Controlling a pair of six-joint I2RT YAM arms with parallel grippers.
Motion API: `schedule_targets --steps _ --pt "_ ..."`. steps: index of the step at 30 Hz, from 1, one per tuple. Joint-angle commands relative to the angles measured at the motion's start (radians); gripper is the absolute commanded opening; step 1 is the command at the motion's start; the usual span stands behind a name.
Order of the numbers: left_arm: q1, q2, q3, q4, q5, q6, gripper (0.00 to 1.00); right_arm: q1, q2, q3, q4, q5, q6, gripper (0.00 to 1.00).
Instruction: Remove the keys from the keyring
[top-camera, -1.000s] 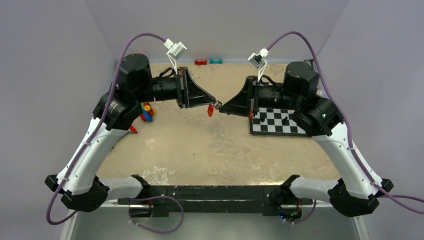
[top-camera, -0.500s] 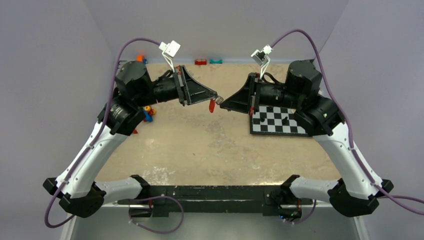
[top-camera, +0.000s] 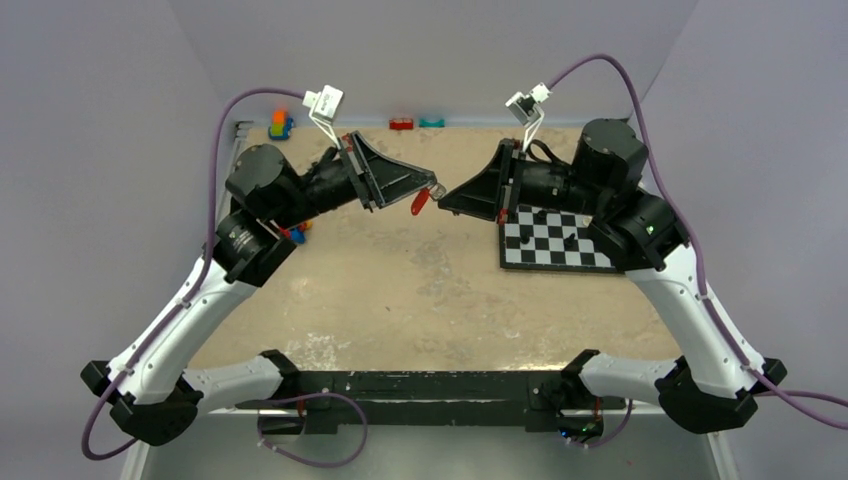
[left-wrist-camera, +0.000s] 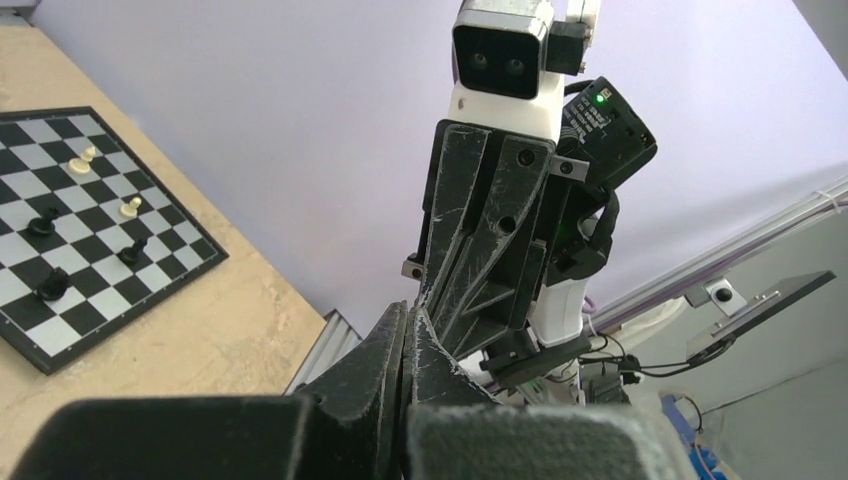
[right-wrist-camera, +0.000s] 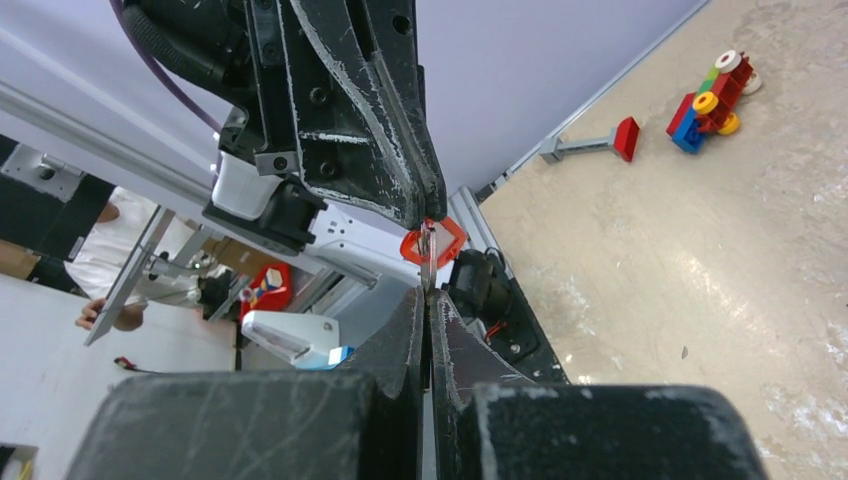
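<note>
Both grippers meet tip to tip in the air above the middle of the table. On the keyring is a small red tag slanting down just below the tips. In the right wrist view the red tag (right-wrist-camera: 433, 243) sits between the two tips, and the silvery keyring runs into my right gripper (right-wrist-camera: 427, 297), which is shut on it. My left gripper (top-camera: 436, 188) is shut, with a silvery glint of the keyring (top-camera: 437, 186) at its tip. In the left wrist view my left gripper (left-wrist-camera: 408, 318) is closed, and the keys and ring are hidden behind the jaws.
A chessboard (top-camera: 555, 243) with a few pieces lies under the right arm. A coloured toy (top-camera: 295, 232) and a grey bar with a red end (right-wrist-camera: 590, 145) lie at the left. A red brick (top-camera: 402, 124) and a teal brick (top-camera: 432, 122) sit at the far edge.
My left arm has swung toward the near side and tilted, and its tip has risen toward the far side. The right tip followed slightly. The red tag has gone from hanging straight down to slanting.
</note>
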Motion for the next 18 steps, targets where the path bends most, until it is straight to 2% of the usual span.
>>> schedule_targets --steps 1,18 --pt "-0.019 0.018 -0.028 0.136 -0.094 -0.011 0.00 0.016 -0.019 0.007 0.069 -0.060 0.021 0.00" --pt "-0.036 0.003 -0.055 0.187 -0.138 -0.006 0.00 0.017 -0.023 0.002 0.073 -0.061 0.021 0.00"
